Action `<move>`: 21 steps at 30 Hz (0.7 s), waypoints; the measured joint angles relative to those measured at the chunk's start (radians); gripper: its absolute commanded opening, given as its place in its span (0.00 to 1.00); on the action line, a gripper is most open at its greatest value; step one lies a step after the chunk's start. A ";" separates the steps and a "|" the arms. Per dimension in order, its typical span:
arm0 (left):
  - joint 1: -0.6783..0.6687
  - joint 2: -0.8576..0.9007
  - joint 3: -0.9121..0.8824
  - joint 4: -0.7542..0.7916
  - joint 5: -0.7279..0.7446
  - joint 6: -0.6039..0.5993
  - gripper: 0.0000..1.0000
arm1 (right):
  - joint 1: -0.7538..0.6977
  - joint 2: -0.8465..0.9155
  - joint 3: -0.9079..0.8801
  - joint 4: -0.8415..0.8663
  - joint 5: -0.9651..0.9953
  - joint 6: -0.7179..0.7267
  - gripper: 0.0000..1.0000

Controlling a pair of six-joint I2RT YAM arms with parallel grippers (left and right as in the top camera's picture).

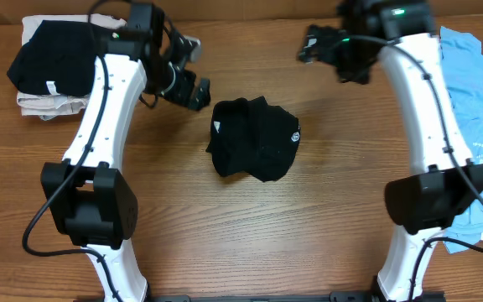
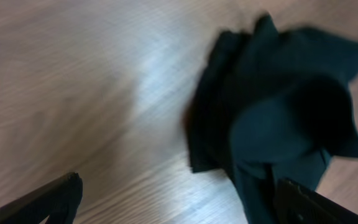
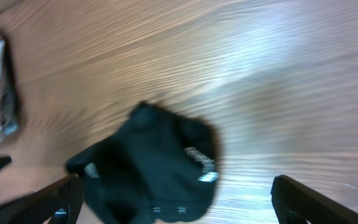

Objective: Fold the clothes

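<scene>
The left gripper (image 1: 193, 91) hangs just up and to the left of the black T-shirt (image 1: 253, 139), its jaws spread wide and holding nothing. In the left wrist view its two dark fingers (image 2: 48, 200) sit at the bottom corners with bare wood between them, and the T-shirt's bunched cloth lies off toward the right-hand one. The right gripper (image 1: 313, 49) is farther from the T-shirt, up and to its right, and is likewise wide and empty. Its wrist camera shows the T-shirt low in the picture, with the fingers (image 3: 319, 200) far apart at the bottom corners.

The black T-shirt lies on the wooden table (image 1: 250, 243) as a compact, somewhat lumpy folded bundle, with a small white logo (image 1: 294, 138) near its right edge and a small white tag (image 1: 216, 126) at its upper left. In the overhead view neither gripper touches it.

Well to the T-shirt's right, partly behind the right arm, lies a rumpled light-blue shirt (image 1: 476, 126). Well to the T-shirt's upper left sits a stack of folded garments (image 1: 49, 63), a black one on top of pale ones.
</scene>
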 measured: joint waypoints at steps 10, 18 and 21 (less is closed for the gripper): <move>-0.040 0.001 -0.166 0.204 0.103 0.074 1.00 | -0.133 0.000 0.000 -0.050 0.003 -0.020 1.00; -0.123 0.119 -0.174 0.261 0.124 0.078 1.00 | -0.129 0.000 0.000 -0.054 0.003 -0.023 1.00; -0.144 0.173 -0.184 0.263 0.125 0.078 1.00 | -0.129 0.000 0.000 -0.062 0.010 -0.024 1.00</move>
